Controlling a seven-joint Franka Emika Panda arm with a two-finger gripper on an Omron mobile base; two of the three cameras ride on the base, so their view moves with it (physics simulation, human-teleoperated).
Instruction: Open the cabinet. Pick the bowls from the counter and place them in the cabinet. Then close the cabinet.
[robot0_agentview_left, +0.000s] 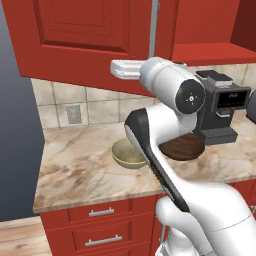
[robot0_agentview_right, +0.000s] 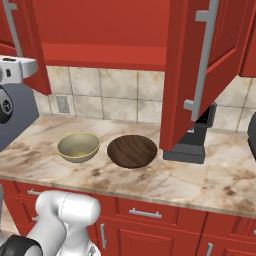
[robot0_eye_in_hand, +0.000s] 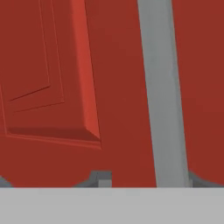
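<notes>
Two doors, and each is a separate way to go wrong from here:

- Left door of the cabinet (robot0_agentview_left: 85, 30): looks partly open. The hand view is tight on its panel, with the silver bar handle (robot0_eye_in_hand: 161, 94) running just to one side of the jaws and no clear contact visible.
- Jaw state: cannot tell. Only slivers of the fingertips (robot0_eye_in_hand: 99, 178) show at the frame bottom, with the bar offset from them. It does not look like a grasp on the bar, but I can't confirm that.
- Risk 1: if the gripper (robot0_eye_in_hand: 140, 183) pulls now without the bar between the pads, it slips off and the door stays put. Cause: lateral offset of the bar from the jaw centre.
- Risk 2: the right door (robot0_agentview_right: 200, 70) is swung out, well off to the jaws' side. A wide arm swing toward the bowls could clip its edge or its handle (robot0_agentview_right: 202, 60).
- Risk 3: the coffee machine (robot0_agentview_right: 192, 140) sits under that open door, close to the brown bowl (robot0_agentview_right: 132, 151). A reach there is cramped.
- Bowls: the olive bowl (robot0_agentview_right: 78, 147) and brown bowl are side by side on the counter (robot0_agentview_right: 215, 180), both well below the jaws and untouched. The elbow hangs over them in the left base view, so a low sweep could knock them.
- Progress is early, with nothing shelved yet.
</notes>
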